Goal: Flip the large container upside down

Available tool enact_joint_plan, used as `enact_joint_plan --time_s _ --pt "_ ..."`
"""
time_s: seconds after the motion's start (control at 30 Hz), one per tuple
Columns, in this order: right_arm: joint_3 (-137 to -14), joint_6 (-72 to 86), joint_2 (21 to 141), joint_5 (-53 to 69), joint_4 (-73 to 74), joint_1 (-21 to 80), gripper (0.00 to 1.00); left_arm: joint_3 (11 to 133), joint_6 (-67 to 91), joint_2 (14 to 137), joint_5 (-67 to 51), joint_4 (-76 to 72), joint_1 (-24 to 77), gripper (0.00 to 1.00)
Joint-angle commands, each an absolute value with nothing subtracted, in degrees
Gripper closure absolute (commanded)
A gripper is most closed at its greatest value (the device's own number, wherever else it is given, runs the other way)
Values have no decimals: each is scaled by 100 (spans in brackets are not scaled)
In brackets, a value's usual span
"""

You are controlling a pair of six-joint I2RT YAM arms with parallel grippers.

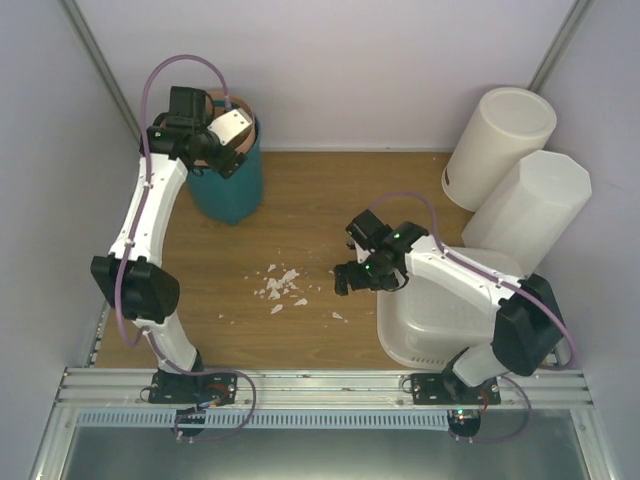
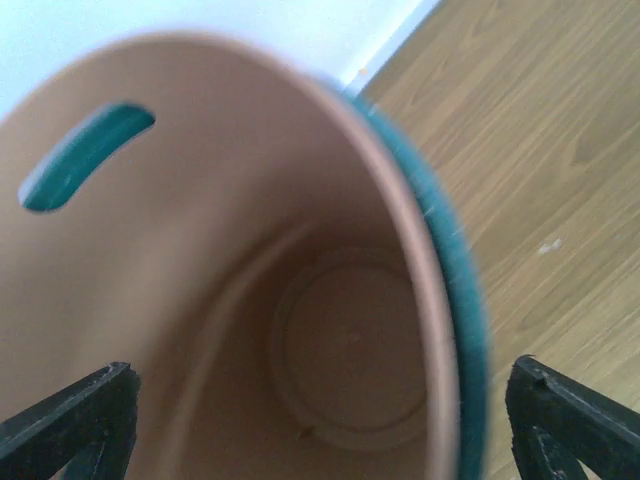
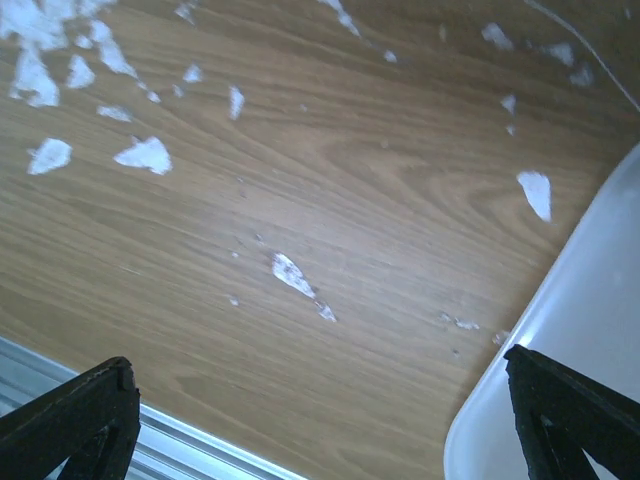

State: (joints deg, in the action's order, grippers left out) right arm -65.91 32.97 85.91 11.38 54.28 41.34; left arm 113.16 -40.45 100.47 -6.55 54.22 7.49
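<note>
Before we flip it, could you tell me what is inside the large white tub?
The tub looks empty where visible; the right arm hides its right side.

The table is brown wood grain, dotted with white flecks. The wide tub, round bin and octagonal bin are plain white. The bucket is teal outside and tan inside. The left arm and right arm are white with black joints and purple cables.

2 white-shelled arms with black joint housings: left arm, right arm. A mauve cable loops along each. Right gripper is black, with wedge fingers (ridged edges); green lights glow at its wrist. Bases are black.
</note>
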Motion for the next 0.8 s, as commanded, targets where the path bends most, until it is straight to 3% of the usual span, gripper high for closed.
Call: enact_joint_plan --time_s 0.0,0.33,0.77 --pt "-6299 3635 8434 502 6050 4006 0 11906 -4915 10346 -478 6058 448 1" --pt "-6024 4050 8243 -742 6854 3274 0 12243 -6621 10033 -432 6169 50 1" --pt "-5573 4219 8057 -1115 6824 2624 0 12477 -7689 9108 -1260 5641 -940 1"
